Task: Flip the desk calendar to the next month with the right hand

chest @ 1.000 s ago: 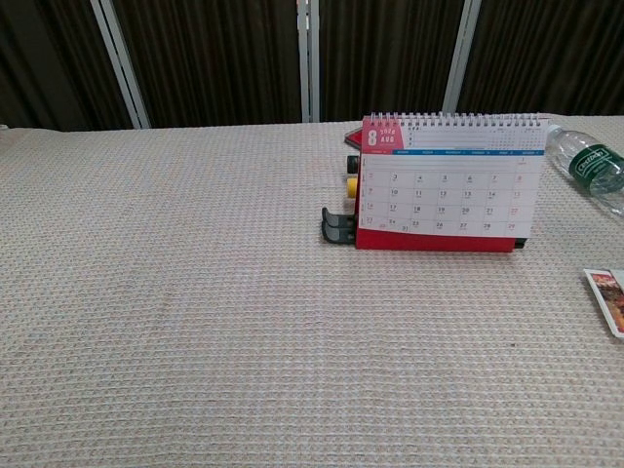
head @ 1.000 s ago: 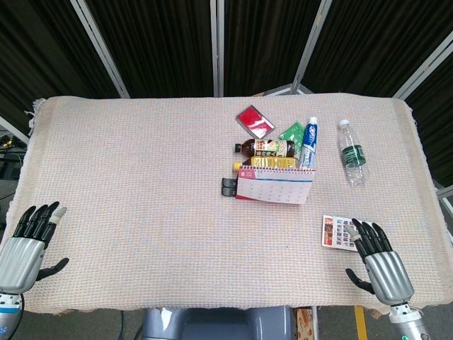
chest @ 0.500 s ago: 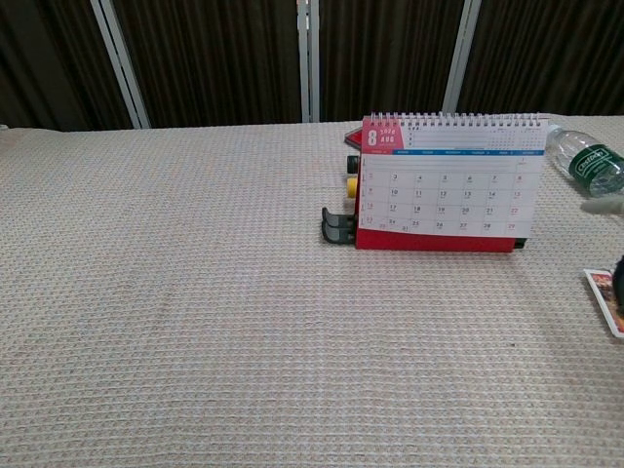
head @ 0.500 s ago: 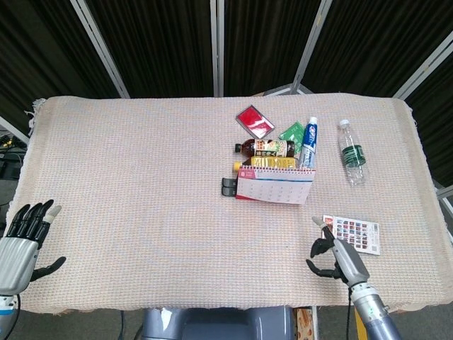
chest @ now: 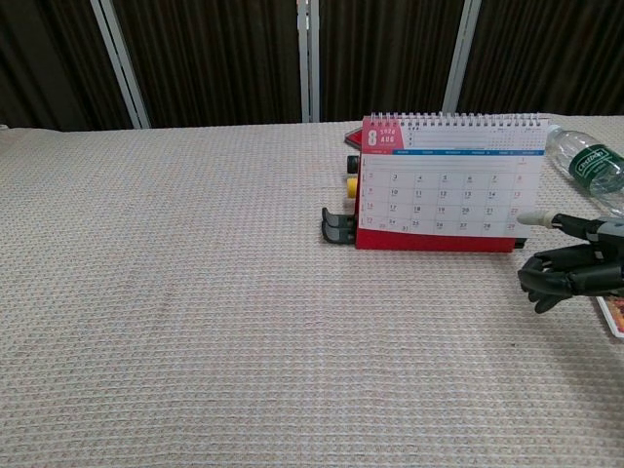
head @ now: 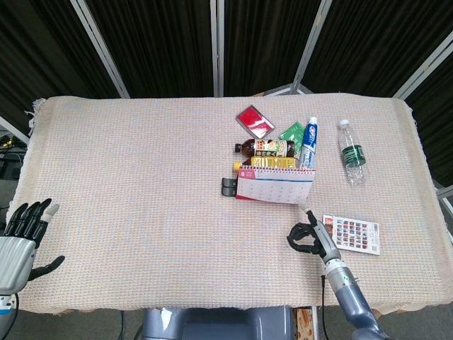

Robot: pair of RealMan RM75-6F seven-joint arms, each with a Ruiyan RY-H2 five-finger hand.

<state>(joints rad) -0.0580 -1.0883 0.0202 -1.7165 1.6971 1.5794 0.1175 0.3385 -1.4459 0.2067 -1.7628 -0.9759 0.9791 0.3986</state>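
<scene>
Both hands are seen empty: right hand (chest: pixel 570 263) half-curled beside the desk calendar (chest: pixel 447 182), left hand (head: pixel 20 241) spread

The desk calendar (head: pixel 274 185) (chest: pixel 448 182) stands upright on the counter (head: pixel 141 177) as a tent, its red base down and white spiral binding along the top. The facing page is a white grid of dates headed by a red block with a large 8.
</scene>
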